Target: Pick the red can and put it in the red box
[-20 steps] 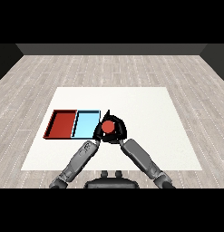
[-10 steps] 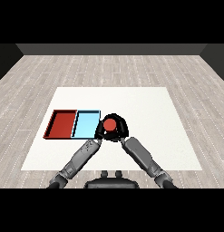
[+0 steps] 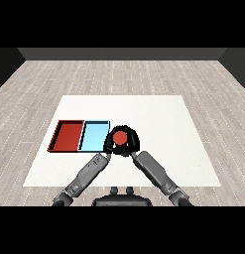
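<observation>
Your can (image 3: 120,138) is sitting at frame center, just right of the blue tray (image 3: 94,137), with the right hand (image 3: 130,144) fingers curling around it; you cannot tell the left hand (image 3: 108,147) fingers. The red tray (image 3: 68,136), further left, is waiting. Since earlier, the can is drifting slightly right.

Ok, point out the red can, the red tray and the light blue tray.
red can (image 3: 119,137), head view, its red top.
red tray (image 3: 68,135), head view, its bare floor.
light blue tray (image 3: 93,137), head view, its bare floor.

I count one round red can (image 3: 119,138), one flat red tray (image 3: 67,136), one flat light blue tray (image 3: 93,137), one white table (image 3: 158,119) and two black hands.
</observation>
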Available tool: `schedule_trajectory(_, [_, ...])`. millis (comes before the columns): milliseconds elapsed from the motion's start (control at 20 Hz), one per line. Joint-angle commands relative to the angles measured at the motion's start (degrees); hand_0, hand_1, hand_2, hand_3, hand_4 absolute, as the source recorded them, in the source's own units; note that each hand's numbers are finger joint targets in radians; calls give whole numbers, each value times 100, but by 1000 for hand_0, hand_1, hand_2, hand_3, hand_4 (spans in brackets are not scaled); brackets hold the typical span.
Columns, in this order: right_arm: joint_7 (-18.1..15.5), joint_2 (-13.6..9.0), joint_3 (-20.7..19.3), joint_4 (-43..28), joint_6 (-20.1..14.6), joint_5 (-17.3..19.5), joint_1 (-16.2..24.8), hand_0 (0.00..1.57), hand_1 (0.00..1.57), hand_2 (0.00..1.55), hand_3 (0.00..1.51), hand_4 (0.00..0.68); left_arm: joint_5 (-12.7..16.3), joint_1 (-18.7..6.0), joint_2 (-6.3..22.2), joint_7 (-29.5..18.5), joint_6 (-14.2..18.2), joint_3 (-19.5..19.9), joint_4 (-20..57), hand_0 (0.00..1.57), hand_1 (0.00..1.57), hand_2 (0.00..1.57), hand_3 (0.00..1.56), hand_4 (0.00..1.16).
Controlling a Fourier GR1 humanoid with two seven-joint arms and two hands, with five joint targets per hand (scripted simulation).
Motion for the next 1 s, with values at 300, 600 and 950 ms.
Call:
schedule_trajectory(300, [132,122,21,-488,243,48,231,1470,1470,1449,1396,532,360,-147,-207,-160,334,-274,51,1571,1571,1540,1449,964])
schedule_trajectory(600, [214,123,-98,-430,441,134,58,0,0,0,0,0,228,-131,-209,-95,49,-19,53,1571,1571,1569,1491,1140])
schedule_trajectory(950, [239,71,-664,-299,784,404,-51,0,0,0,0,0,-20,302,-209,-353,99,-137,-16,1571,1571,1571,1486,1148])
